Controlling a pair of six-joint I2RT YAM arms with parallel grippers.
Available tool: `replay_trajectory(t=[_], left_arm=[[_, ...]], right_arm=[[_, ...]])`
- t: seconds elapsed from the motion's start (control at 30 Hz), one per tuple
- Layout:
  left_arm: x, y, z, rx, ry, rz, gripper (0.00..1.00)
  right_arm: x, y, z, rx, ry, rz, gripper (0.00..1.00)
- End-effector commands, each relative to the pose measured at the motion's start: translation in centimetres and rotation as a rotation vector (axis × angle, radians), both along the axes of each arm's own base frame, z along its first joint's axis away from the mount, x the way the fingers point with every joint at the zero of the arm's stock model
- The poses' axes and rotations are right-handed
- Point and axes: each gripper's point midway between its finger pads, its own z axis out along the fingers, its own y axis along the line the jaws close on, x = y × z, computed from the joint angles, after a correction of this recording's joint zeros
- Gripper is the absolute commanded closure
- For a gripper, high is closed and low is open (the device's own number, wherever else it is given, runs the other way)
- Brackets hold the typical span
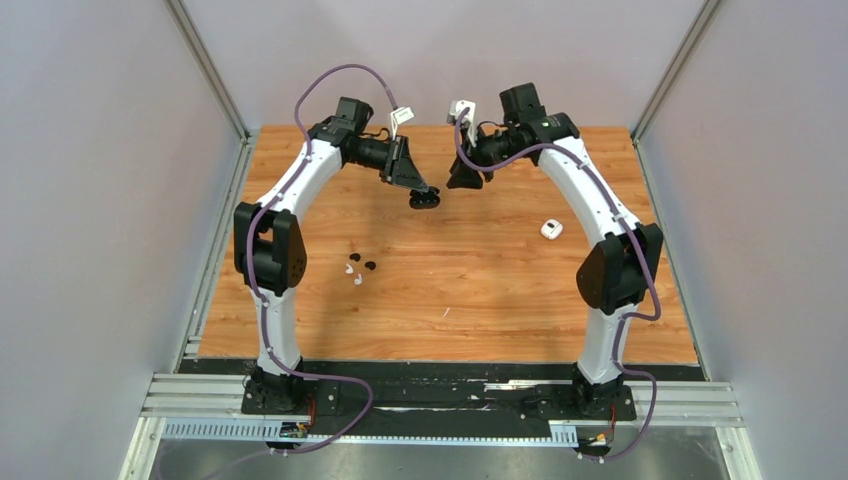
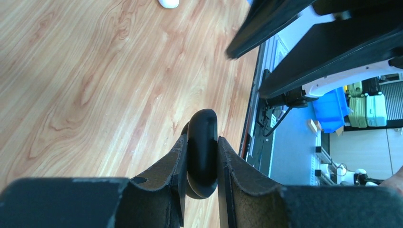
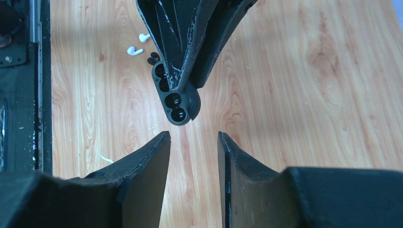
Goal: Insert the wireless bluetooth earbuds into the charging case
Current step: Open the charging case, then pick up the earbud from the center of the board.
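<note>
Black charging case [image 2: 202, 152] (open) tight between left jaws; right jaws apart, empty.

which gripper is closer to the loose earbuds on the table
Left. The left gripper, shut on the black case, hangs just beyond and to the right of the earbuds. The right gripper, open, is farther right, facing the case.

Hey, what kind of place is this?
Probably a robotics lab test cell: a wooden tabletop walled by plain grey panels, two robot arms bolted to an aluminium rail, and a blue storage bin beyond.
</note>
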Motion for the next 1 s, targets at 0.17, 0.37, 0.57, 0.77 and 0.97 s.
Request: replay_trajectory(t=[0.17, 0.37, 0.57, 0.77, 0.97], left_arm=[[1.3, 3.7, 2.6, 0.049, -0.130, 0.100, 1.00], [0.0, 7.4, 3.4, 0.149, -0.178, 0.172, 1.00], [-2.5, 10.7, 3.2, 0.227, -0.197, 0.278, 1.00], [-4.2, 15.1, 2.3, 0.325, -0.199, 0.387, 1.00], [-5.7, 17.9, 2.4, 0.333, -0.136, 0.517, 1.00]], right_arm=[[-0.6, -1.5, 3.2, 0.064, -0.014, -0.090, 0.58], [-0.6, -2.0, 0.2, 0.023, 0.006, -0.116, 0.58], [-1.0, -0.2, -4.2, -0.049, 0.069, -0.083, 0.59], [-1.0, 4.6, -5.9, -0.006, 0.212, -0.096, 0.59], [-2.6, 8.8, -8.0, -0.014, 0.260, -0.064, 0.59]])
